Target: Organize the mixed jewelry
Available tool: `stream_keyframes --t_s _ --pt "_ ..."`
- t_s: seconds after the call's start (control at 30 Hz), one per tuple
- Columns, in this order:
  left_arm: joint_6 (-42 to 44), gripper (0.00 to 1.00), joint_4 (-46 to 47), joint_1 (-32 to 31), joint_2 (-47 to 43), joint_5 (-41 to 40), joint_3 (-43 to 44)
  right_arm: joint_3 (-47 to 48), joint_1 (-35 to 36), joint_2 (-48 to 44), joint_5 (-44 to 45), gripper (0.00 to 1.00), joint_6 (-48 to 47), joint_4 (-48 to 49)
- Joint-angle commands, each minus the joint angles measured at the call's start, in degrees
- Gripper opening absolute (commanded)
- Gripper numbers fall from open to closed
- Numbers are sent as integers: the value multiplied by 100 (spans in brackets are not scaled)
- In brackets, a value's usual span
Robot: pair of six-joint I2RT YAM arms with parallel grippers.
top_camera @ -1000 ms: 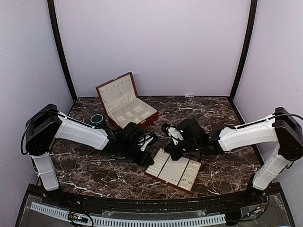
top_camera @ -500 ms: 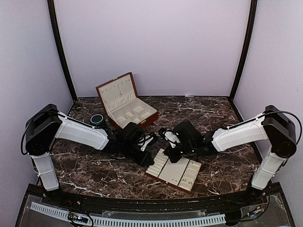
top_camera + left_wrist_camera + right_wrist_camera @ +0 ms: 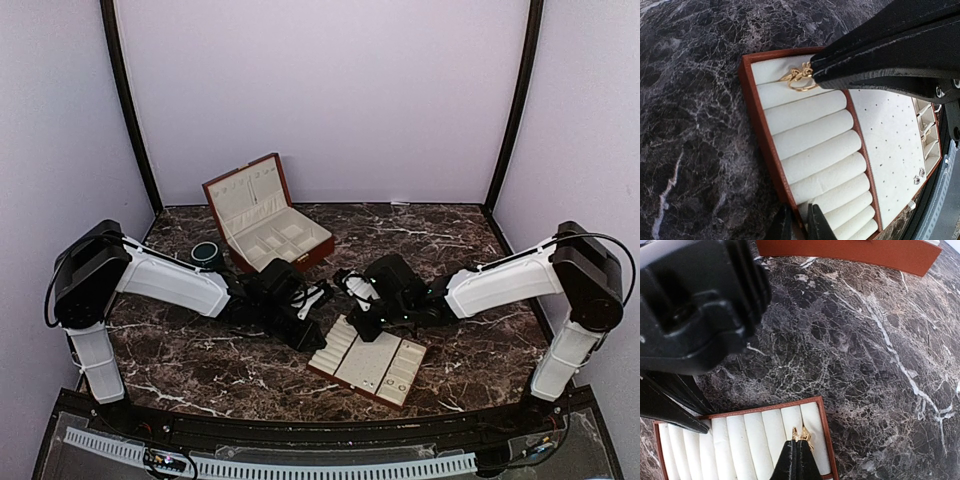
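A gold ring [image 3: 803,434] is pinched in my right gripper [image 3: 798,452], which is shut on it. The ring [image 3: 799,80] rests at the groove between the two end rolls of the cream-lined tray [image 3: 756,116]. My left gripper [image 3: 799,226] is closed on the tray's red-brown rim, one finger outside and one inside the wall. From above, the right gripper [image 3: 362,328] stands over the tray's far end and the left gripper [image 3: 316,338] at the tray's [image 3: 328,375] left edge. Two tiny pale studs [image 3: 918,178] sit in the dotted panel.
An open red-brown wooden box [image 3: 262,218] stands at the back left, with a dark green cup [image 3: 206,254] to its left. The box's front wall [image 3: 850,251] lies just beyond the tray. Dark marble table [image 3: 470,230] stretches to the right.
The right arm has drawn in to the left, bringing its gripper down onto the ring rolls at the tray's far end. The left arm has stayed put.
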Motion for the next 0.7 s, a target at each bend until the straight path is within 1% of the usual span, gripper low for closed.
stream_keyframes --t_s 0.0,0.23,0.67 --pt "-3 13 78 -41 -26 140 -12 146 -38 83 -93 0 -214 -95" --pt "0 13 105 -41 -34 153 -31 107 -43 74 -325 0 -303 -196" --pt "-24 13 153 -41 -44 170 -36 70 -43 171 -128 0 -476 -391"
